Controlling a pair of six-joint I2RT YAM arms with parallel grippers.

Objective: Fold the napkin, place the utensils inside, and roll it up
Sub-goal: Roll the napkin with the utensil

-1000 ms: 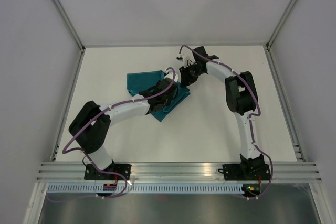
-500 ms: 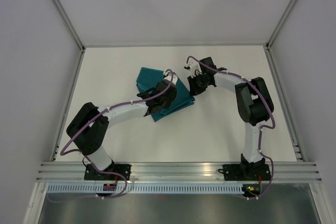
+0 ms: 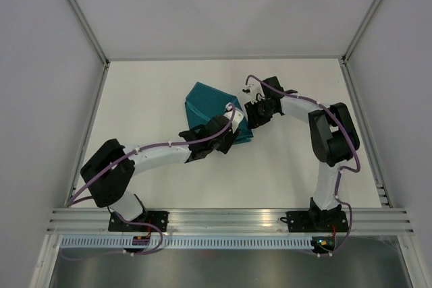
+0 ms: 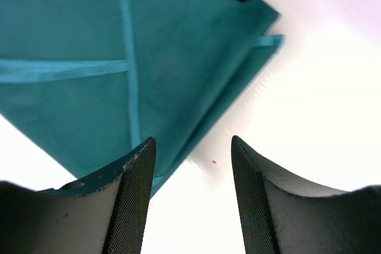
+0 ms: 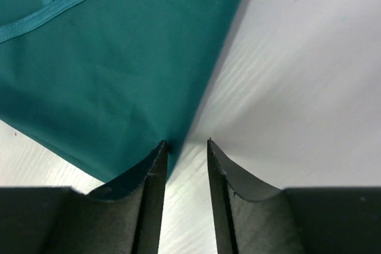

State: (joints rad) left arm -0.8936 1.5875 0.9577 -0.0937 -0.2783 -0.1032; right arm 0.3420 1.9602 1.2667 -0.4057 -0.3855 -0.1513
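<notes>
My left fingers (image 4: 134, 206) gape wide, empty, over an edge of the teal-green cloth napkin (image 4: 178, 57); my right fingers (image 5: 152, 206), narrowly parted, hold nothing beside it.

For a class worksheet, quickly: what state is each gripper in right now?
Left gripper: open, holding nothing.
Right gripper: narrowly open, napkin edge beside it, not gripped.

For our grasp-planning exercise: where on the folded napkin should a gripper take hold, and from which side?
Likely the corner of the napkin where the stacked edges end over bare table. Come in low from the table side, sliding one finger under the edge: the cloth lies flat and thin, offering no raised fold to pinch from above.
</notes>
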